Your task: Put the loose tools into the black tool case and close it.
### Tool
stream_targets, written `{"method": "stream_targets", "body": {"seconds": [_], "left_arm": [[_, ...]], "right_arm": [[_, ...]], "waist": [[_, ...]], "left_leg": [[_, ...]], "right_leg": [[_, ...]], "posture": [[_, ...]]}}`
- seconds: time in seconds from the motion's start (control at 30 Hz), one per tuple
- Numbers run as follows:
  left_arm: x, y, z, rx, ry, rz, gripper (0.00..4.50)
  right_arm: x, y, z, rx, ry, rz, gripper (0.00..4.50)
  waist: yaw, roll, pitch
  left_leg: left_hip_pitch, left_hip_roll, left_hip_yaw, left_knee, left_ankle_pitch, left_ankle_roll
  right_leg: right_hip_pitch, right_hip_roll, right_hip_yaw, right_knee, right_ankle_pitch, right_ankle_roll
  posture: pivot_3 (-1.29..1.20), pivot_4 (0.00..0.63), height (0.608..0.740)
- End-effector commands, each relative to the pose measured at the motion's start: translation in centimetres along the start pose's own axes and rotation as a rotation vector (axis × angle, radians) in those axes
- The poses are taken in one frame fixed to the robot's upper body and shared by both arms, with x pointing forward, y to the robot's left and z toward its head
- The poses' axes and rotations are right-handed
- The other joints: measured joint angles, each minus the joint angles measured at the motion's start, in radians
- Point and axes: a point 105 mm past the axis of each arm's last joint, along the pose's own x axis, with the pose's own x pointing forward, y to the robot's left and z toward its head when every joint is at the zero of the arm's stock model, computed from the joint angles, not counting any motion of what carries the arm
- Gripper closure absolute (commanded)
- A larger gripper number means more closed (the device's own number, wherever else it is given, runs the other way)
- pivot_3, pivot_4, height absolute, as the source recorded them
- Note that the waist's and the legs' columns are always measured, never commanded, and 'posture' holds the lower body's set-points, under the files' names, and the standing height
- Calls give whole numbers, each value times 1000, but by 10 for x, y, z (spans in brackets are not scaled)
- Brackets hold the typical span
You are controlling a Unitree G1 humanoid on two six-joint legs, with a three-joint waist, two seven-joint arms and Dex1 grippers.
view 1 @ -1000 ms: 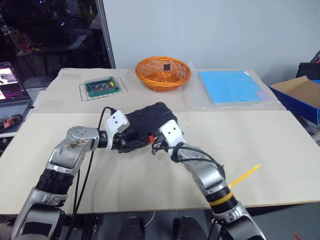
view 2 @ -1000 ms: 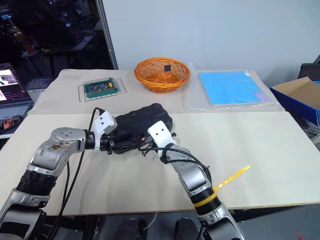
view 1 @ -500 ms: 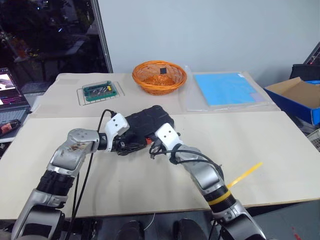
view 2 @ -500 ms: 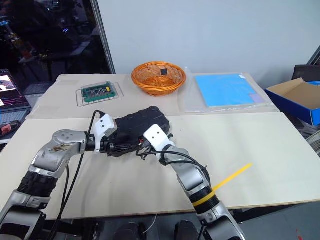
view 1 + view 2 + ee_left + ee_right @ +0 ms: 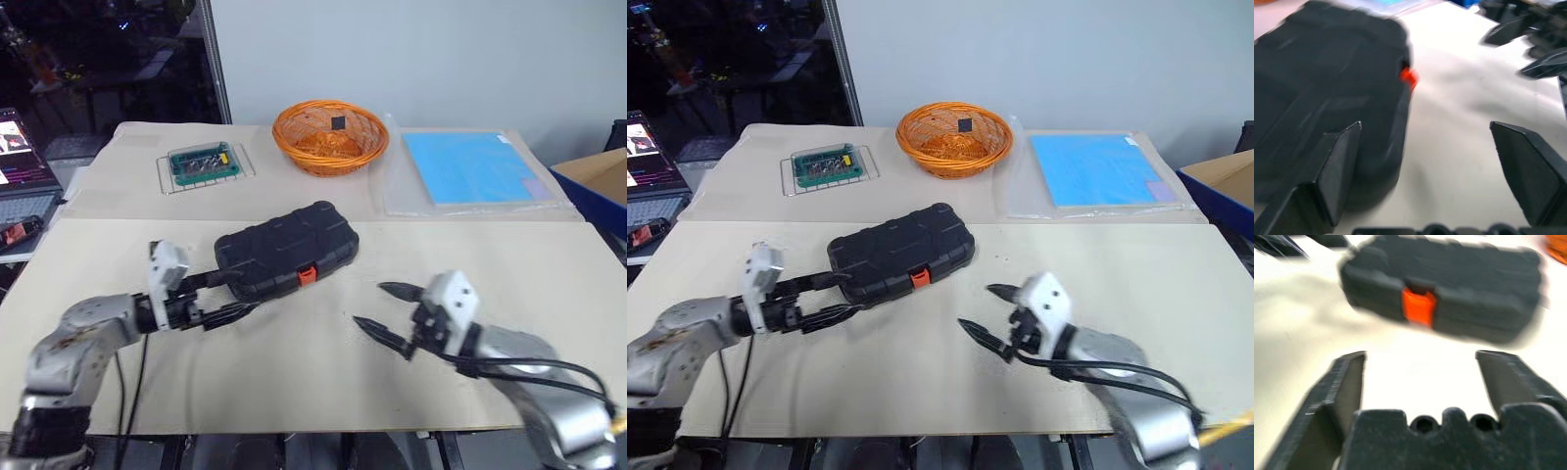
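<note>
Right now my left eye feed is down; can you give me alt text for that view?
A closed black tool case with an orange latch lies on a beige table, with both hands open and clear of it: the left hand near its left end, the right hand on the near right. Behind are an orange wicker basket, a green box of bits and a blue sheet.

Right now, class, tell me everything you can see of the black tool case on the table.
The black tool case is a rounded, ribbed clamshell that looks like hard plastic. It is shut and lies flat on the pale table, turned at a slant. A small orange latch sits midway along its front edge. The left tool is open beside its near corner, the right tool open and well clear; neither holds it.
</note>
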Motion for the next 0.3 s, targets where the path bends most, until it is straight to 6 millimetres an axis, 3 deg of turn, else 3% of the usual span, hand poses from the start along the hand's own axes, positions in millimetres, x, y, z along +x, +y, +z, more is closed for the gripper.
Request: {"method": "stream_targets", "body": {"seconds": [0.03,0.13,0.3], "left_arm": [[-23,-7,1,36,15,61,0],[-35,-13,-8,28,45,90,0],[-40,-16,-13,9,46,100,0]], "right_arm": [[-39,-8,7,-55,62,-51,55],[-59,-13,1,-60,120,-80,55],[-63,-11,2,-63,127,-67,55]], "waist": [[2,0,1],[12,-2,3],[14,-1,4]], "left_leg": [[0,0,0,0,0,0],[3,2,0,2,-1,-1],[10,3,0,2,-7,-10]], "right_leg": [[0,-1,0,-1,-1,1],[2,-3,1,-2,-7,3],[3,-7,3,-2,-9,-1]], "posture": [[0,150,740],[0,150,740],[0,150,740]]}}
